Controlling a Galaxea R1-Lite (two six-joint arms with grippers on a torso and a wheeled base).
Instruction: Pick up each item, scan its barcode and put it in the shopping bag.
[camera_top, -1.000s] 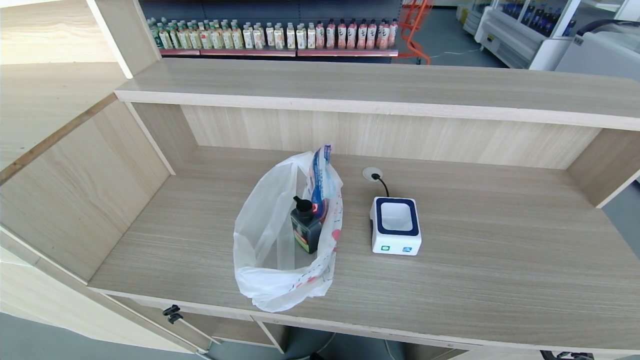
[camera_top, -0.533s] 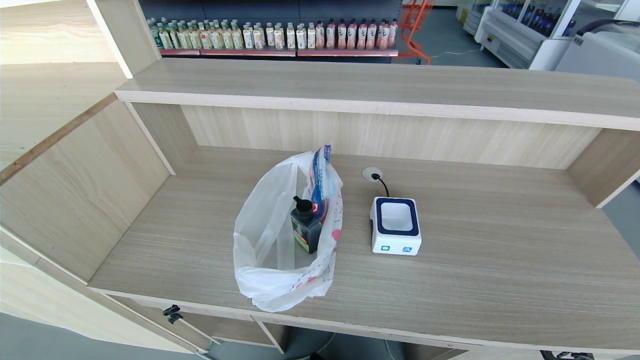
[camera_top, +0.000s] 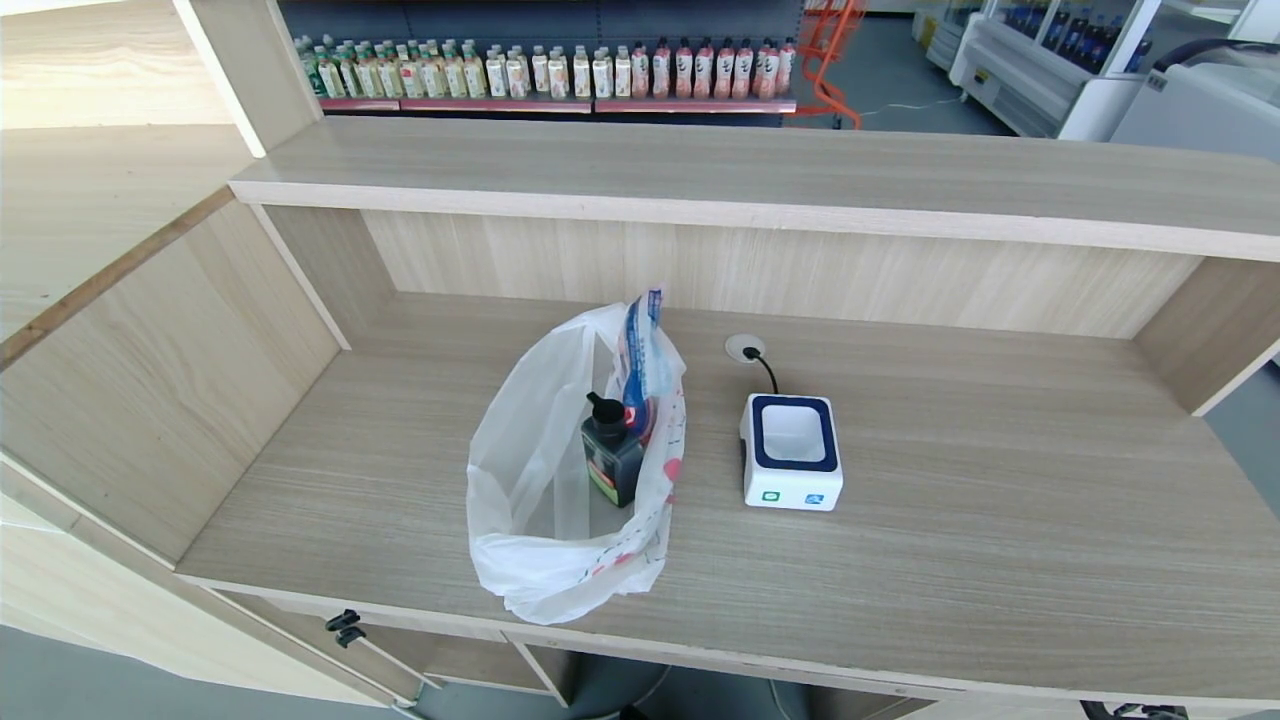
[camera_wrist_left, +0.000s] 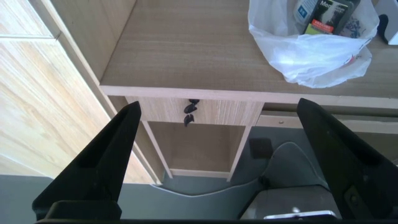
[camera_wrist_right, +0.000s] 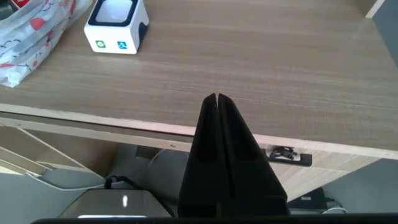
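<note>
Nearest of all, the left gripper (camera_wrist_left: 219, 106) hangs low on the near side of the white box-shaped barcode scanner (camera_top: 791, 450), short of the front edge of the pale wood-grain counter (camera_top: 1000, 560). It points toward the counter's front panel. Its two dark fingers are spread wide with nothing between them. A small black latch (camera_wrist_left: 191, 112) sits on that panel just beyond it.

The right gripper (camera_wrist_right: 216, 99) is also held low, short of the front edge on the scanner's near side. Its black fingers are pressed flat together and grip nothing.

On the counter, just to the left of the scanner and apart from it, stands the white translucent plastic shopping bag (camera_top: 530, 560) with its mouth open upward. Inside it, on the side closest to the scanner, a black pump bottle (camera_top: 612, 462) stands upright. A tall blue-and-white packet (camera_top: 640, 360) stands just behind the bottle — its top rises above the bag's rim.

The scanner has a dark blue frame around its white window, which faces up. A thin black cable (camera_top: 768, 375) runs from the scanner's back to a round grey grommet (camera_top: 746, 348) in the countertop just behind it.

Farther back than the scanner a raised wooden ledge (camera_top: 700, 165) spans the counter, and well beyond it is a store shelf with a long row of drink bottles (camera_top: 550, 72).
</note>
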